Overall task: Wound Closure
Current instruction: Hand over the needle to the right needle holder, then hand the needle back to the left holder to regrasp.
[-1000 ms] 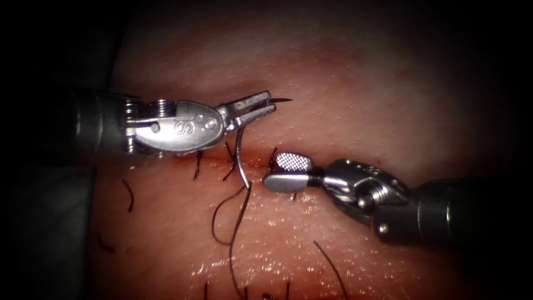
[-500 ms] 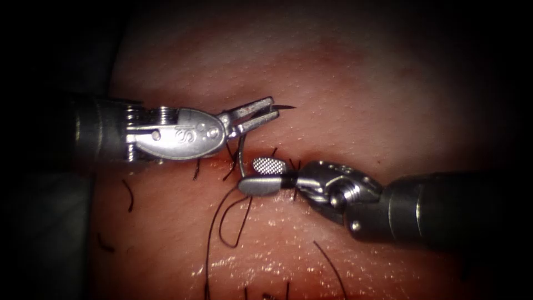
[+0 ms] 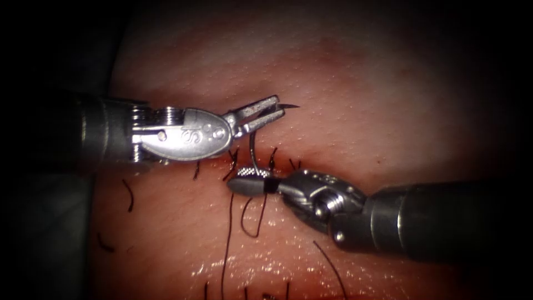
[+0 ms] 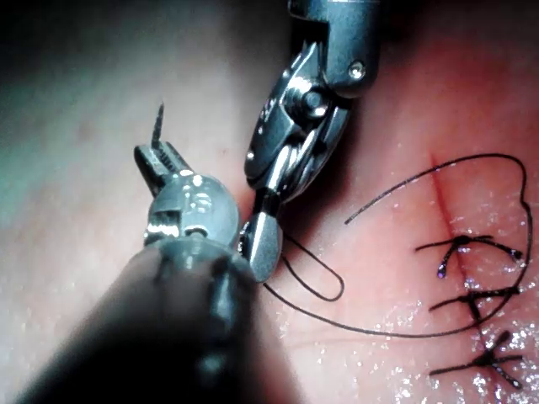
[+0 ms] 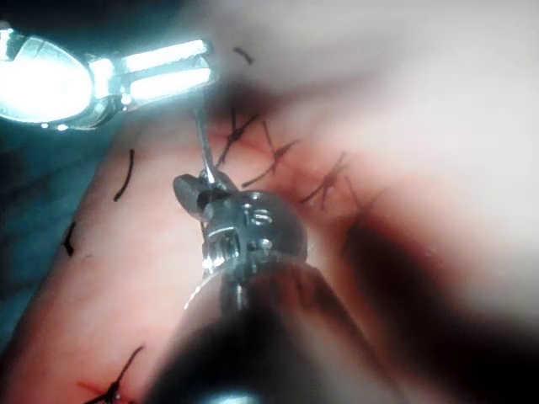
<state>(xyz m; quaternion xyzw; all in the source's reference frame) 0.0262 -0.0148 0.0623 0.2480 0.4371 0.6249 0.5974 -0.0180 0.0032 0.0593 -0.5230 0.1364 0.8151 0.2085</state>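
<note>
Endoscope view: the left hand (image 3: 266, 111) was clamped on the needle (image 3: 253, 147) just behind its point, which stuck out past the hand. The rest of the curve hung down to the right hand (image 3: 247, 180), which sat around the tail end. I couldn't tell whether the right hand gripped it or only bracketed it. The needle was clear of the tissue (image 3: 361, 111), hanging over the cut (image 3: 214, 161). The thread (image 3: 227, 239) trailed off the tail toward the view's bottom, with a slack loop.

My read on handling: the needle is light, stiff, polished steel, so it would likely swivel in a loose grip. Best hold is on the mid body, off the point and off the thread joint. The thread is thin and limp and would snag easily.

Left wrist view: the left hand (image 4: 158, 156) had the point showing beyond it. The right hand (image 4: 261, 246) was just beside it. The thread (image 4: 324, 282) lay looped on the tissue, with knotted stitches (image 4: 467, 299) along the cut.

Right wrist view: the needle (image 5: 202, 139) ran straight from the right hand (image 5: 200, 192) up to the left hand (image 5: 168, 67), with stitches (image 5: 269, 156) close by.

The surface was soft, wet and glistening, with red fluid along the cut. Room was tight: both hands were near each other, the stitches were close, and slack thread lay underneath.
</note>
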